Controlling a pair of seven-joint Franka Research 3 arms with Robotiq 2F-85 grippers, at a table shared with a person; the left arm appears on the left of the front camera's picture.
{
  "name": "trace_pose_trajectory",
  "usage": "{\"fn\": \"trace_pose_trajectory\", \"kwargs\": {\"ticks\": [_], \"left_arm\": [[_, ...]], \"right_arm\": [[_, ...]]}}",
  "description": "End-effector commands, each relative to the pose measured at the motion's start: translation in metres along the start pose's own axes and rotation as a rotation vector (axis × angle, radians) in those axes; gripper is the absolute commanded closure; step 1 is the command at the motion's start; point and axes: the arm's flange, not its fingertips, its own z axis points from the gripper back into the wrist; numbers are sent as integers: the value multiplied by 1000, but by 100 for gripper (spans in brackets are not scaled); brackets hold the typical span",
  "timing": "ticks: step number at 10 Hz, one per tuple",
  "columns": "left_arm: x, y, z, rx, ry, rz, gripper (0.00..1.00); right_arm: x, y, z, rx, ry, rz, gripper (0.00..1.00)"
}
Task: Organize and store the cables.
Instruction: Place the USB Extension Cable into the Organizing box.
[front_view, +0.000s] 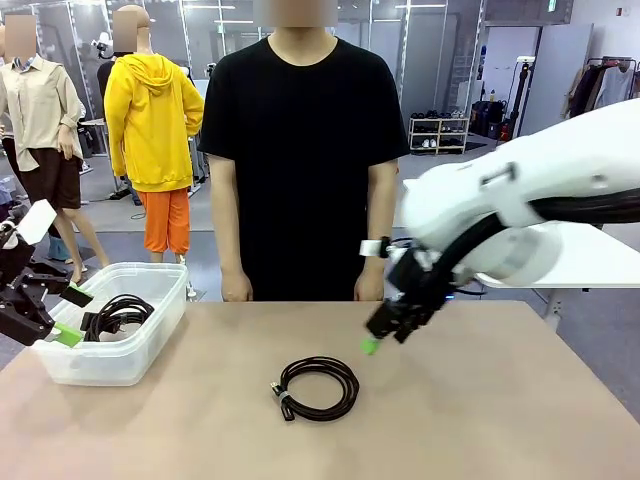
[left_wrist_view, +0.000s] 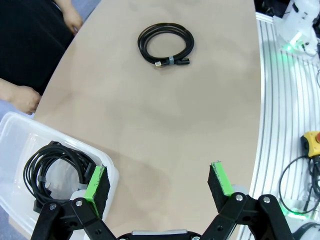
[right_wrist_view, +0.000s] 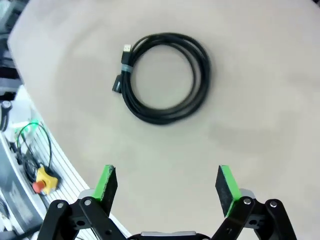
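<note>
One coiled black cable (front_view: 317, 387) lies flat on the tan table, a small tie near its plugs; it also shows in the left wrist view (left_wrist_view: 165, 44) and the right wrist view (right_wrist_view: 162, 76). Another coiled cable (front_view: 118, 314) rests inside the clear plastic bin (front_view: 160, 322), seen too in the left wrist view (left_wrist_view: 52, 171). My right gripper (front_view: 385, 333) is moving well above the table, behind and right of the loose coil, open with nothing between its fingers (right_wrist_view: 226, 182). At the table's left edge my left gripper (front_view: 55, 315) stands open beside the bin.
A person in black stands at the far side, hands (front_view: 237, 287) hanging at the table's edge. Bare tabletop (front_view: 500, 400) spreads right and in front of the coil. A red-and-yellow stop button (right_wrist_view: 42, 180) sits off the table.
</note>
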Motion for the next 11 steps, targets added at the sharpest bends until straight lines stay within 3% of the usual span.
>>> {"fn": "trace_pose_trajectory", "kwargs": {"ticks": [1, 4, 6, 9, 11], "left_arm": [[2, 0, 0, 5, 1, 11, 0], [2, 0, 0, 5, 1, 11, 0], [2, 0, 0, 5, 1, 11, 0], [0, 0, 0, 0, 0, 0, 0], [31, -13, -15, -14, -16, 120, 0]], "right_arm": [[-45, -31, 29, 24, -71, 100, 0], [-115, -78, 81, -21, -177, 227, 0], [-168, -111, 106, -43, -322, 314, 0], [-230, -140, 114, -89, -441, 400, 0], [-242, -151, 101, -74, -484, 426, 0]]}}
